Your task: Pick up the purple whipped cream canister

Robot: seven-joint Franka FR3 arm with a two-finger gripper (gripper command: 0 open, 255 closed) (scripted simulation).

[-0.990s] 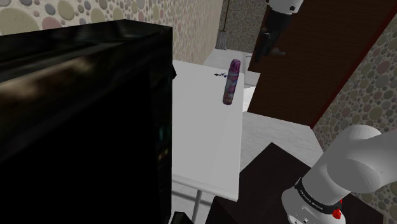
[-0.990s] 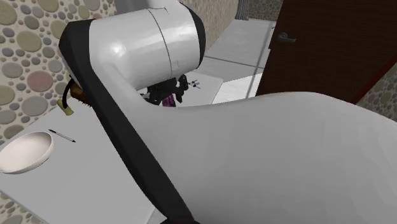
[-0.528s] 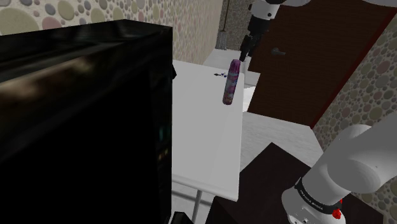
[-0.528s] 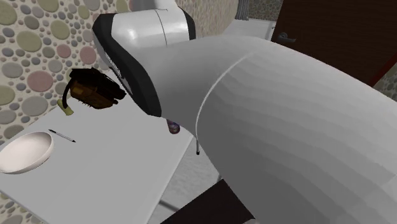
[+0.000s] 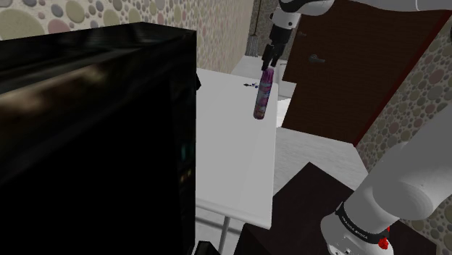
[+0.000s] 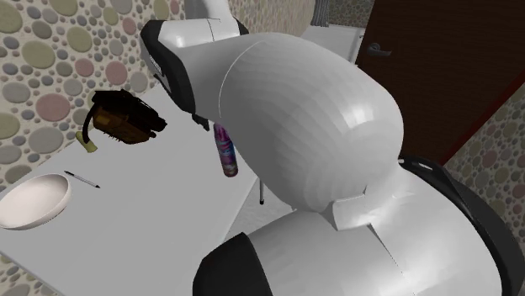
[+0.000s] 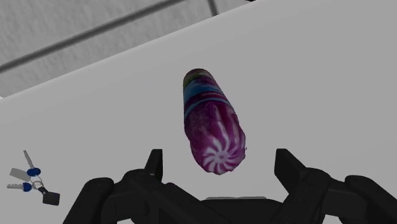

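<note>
1x canister [image 7: 213, 130], 1x bowl [image 6: 38, 198], 1x pen [image 6: 82, 179]; gripper [image 7: 219, 157] spread.

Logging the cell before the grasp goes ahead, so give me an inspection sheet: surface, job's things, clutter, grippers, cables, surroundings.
Surface: white table, flat.
Job's things: purple whipped cream canister, upright near the table's edge, swirl-patterned top facing the wrist camera.
Clutter: white bowl, pen beside it, brown-and-black object by the wall, keys apart from the canister.
Jaws: open, one on each side of the canister's top, gaps showing, not touching it.
Cables: nothing seen.
Surroundings: pebble-patterned wall, dark brown door, large black block at the shoulder view's left, grey tiled floor.
</note>
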